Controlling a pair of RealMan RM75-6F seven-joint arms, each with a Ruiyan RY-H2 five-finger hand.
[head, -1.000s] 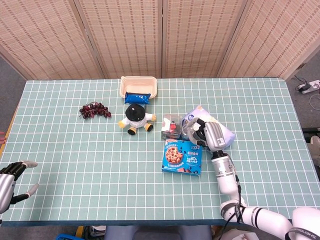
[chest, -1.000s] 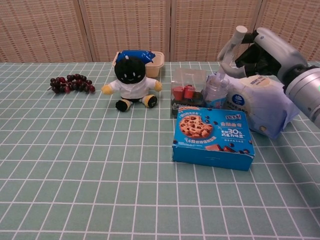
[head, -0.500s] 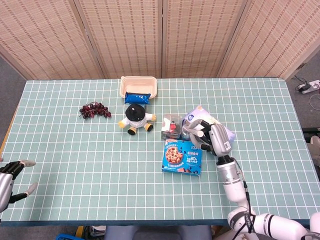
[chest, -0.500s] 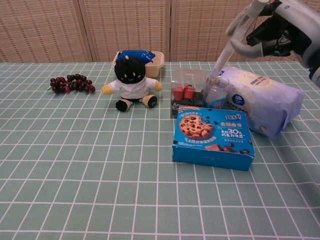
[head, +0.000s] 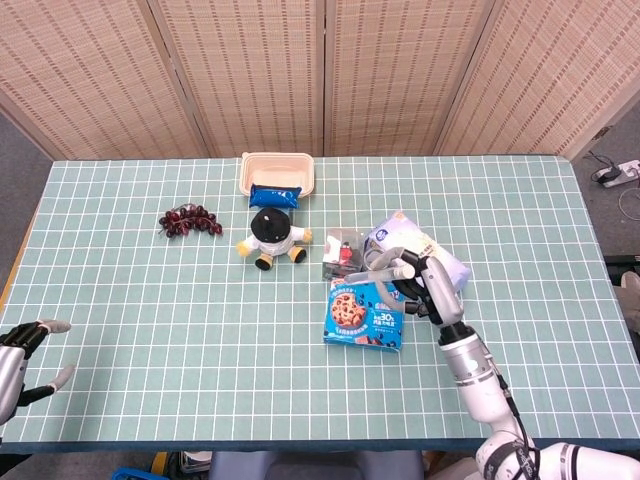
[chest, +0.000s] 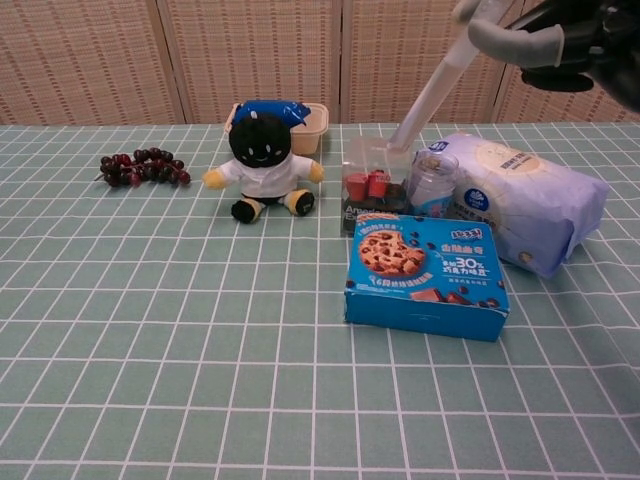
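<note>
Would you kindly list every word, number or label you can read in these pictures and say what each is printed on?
"30%": on the blue cookie box, beside Chinese print too small to read.
White wipes pack: round blue logo and lettering, blurred.
Clear box: dark label, unreadable.
Blue packet in the beige tray: white lettering, unreadable.

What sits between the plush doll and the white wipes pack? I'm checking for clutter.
In the chest view, a clear box with red pieces and a small clear jar stand between plush doll and wipes pack.

Woven folding screen (head: 320, 75) (4 panels) behind green-checked table (head: 150, 300); grey floor (head: 20, 170).
</note>
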